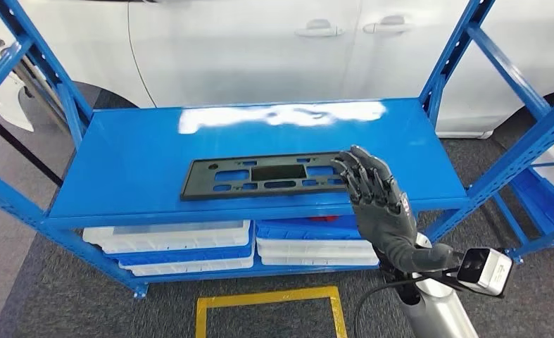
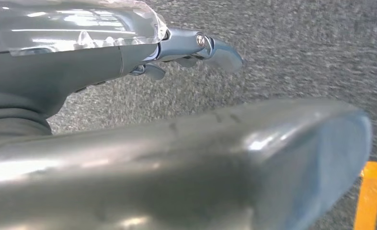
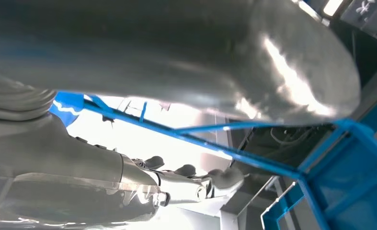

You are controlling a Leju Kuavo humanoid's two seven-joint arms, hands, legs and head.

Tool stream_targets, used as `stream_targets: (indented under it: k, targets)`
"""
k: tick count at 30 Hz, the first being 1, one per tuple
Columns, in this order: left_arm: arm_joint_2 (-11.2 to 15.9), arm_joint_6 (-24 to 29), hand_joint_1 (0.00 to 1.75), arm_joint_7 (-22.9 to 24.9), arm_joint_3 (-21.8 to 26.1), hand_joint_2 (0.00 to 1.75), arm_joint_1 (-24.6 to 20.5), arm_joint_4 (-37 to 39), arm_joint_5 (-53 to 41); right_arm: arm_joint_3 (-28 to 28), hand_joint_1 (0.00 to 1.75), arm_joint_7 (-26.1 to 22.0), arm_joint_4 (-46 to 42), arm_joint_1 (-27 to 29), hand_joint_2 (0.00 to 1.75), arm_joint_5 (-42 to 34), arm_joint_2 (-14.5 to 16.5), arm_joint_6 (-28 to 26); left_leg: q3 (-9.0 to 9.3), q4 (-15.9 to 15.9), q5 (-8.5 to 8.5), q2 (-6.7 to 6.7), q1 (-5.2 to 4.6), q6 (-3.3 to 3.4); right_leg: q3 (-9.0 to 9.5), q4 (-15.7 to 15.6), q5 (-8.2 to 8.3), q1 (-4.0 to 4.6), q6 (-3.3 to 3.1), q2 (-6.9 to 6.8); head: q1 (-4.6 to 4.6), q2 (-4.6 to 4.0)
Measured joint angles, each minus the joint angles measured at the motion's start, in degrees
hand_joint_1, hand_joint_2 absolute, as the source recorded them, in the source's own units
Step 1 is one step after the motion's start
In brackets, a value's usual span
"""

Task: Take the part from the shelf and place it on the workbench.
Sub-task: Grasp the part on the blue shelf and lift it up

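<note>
So the part [image 1: 263,175], that flat black plastic frame with the cutouts, was lying flat on the top board of the blue shelf [image 1: 133,162], toward the shelf's front edge and a bit right of its middle; nothing had lifted it yet. The right hand [image 1: 374,193] was raised in front of the shelf at the part's right end, fingers spread and holding nothing; from the head view its fingertips overlapped that end of the part, but I couldn't tell whether they were touching it or just hovering above. The left hand [image 2: 177,120] was down low over grey carpet, away from the shelf; fingers looked loosely extended, nothing in them as far as I could see. White and blue bins [image 1: 172,243] sat on the shelf's lower level. My read: the task was barely started; the reach was on, but the grasp, the lift off the shelf and the carry to the workbench were all left to do.
</note>
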Motion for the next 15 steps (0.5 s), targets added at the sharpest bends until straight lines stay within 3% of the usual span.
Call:
stream_targets:
  k: [2,5,6,7,8,9,11,12,13,15]
  targets:
    - [0.0,0.0,0.00,0.0,-0.1,0.00,-0.2,0.0,0.0,0.0,0.00,0.1,0.0,0.0,0.00,0.0,0.0,0.0,-1.47,3.7,-0.64,0.06,0.16,-0.46,1.39,-0.6,-0.41,-0.22,-0.40,-0.01,-0.02,0.00]
    - [0.1,0.0,0.00,0.0,-0.1,0.00,-0.2,0.0,-0.1,0.0,0.00,0.1,0.2,0.6,0.00,0.2,0.0,-0.4,-7.60,12.7,-4.79,0.09,0.60,-1.20,2.68,-0.7,-1.63,-0.30,-0.68,-0.06,-0.02,0.00]
    - [0.1,0.1,0.00,0.1,-0.1,0.00,0.0,0.0,-0.1,0.1,0.00,0.2,0.2,1.0,0.00,0.5,0.0,-0.7,-9.16,14.0,-5.63,0.09,0.75,-1.42,3.17,-0.7,-2.04,-0.34,-0.62,0.00,-0.01,0.00]
    - [0.0,0.1,0.00,0.1,-0.2,0.00,0.1,0.0,-0.1,0.1,0.00,0.4,0.4,1.3,0.00,0.8,0.0,-1.1,-9.91,13.6,-5.33,0.10,0.89,-1.60,3.76,-0.6,-2.48,-0.42,-0.48,0.14,-0.01,0.00]
    - [0.0,0.2,0.00,0.3,-0.3,0.00,0.2,0.0,-0.1,0.2,0.00,0.8,0.5,1.5,0.00,1.2,0.0,-1.6,-9.83,11.4,-3.72,0.10,1.03,-1.75,4.41,-0.6,-2.94,-0.53,-0.29,0.26,-0.01,0.00]
    - [0.0,0.3,0.00,0.6,-0.5,0.00,0.2,0.0,-0.1,0.3,0.00,1.3,0.8,1.6,0.00,1.7,0.1,-2.2,-9.11,7.9,-0.83,0.10,1.18,-1.89,5.06,-0.5,-3.46,-0.63,-0.06,0.35,-0.01,0.00]
    - [-0.1,0.5,0.00,1.1,-1.0,0.00,0.2,0.0,-0.1,0.8,0.00,2.6,1.7,1.7,0.00,2.8,0.1,-3.5,-7.82,2.0,3.32,0.14,1.21,-1.69,5.98,-0.1,-4.42,-0.68,0.53,0.50,0.00,0.00]
    - [-0.2,0.6,0.00,1.4,-1.4,0.00,0.3,0.0,-0.1,1.0,0.00,3.0,2.2,1.7,0.00,3.4,0.1,-4.0,-7.50,0.6,4.44,0.15,1.13,-1.32,6.13,0.0,-4.82,-0.65,0.89,0.58,0.00,0.00]
    - [-0.3,0.7,0.00,1.5,-1.6,0.00,0.3,0.0,-0.1,1.2,0.00,3.3,2.7,1.8,0.00,3.9,0.1,-4.4,-7.46,0.3,4.49,0.15,1.07,-0.86,6.21,0.1,-5.17,-0.56,1.19,0.65,0.00,0.00]
    - [-0.5,0.7,0.00,1.6,-2.0,0.00,0.2,0.1,0.0,1.4,0.00,3.6,3.3,1.9,0.00,4.3,0.1,-4.8,-7.32,0.2,5.14,0.05,1.00,-0.37,6.20,0.1,-5.48,-0.48,0.96,0.64,0.00,0.00]
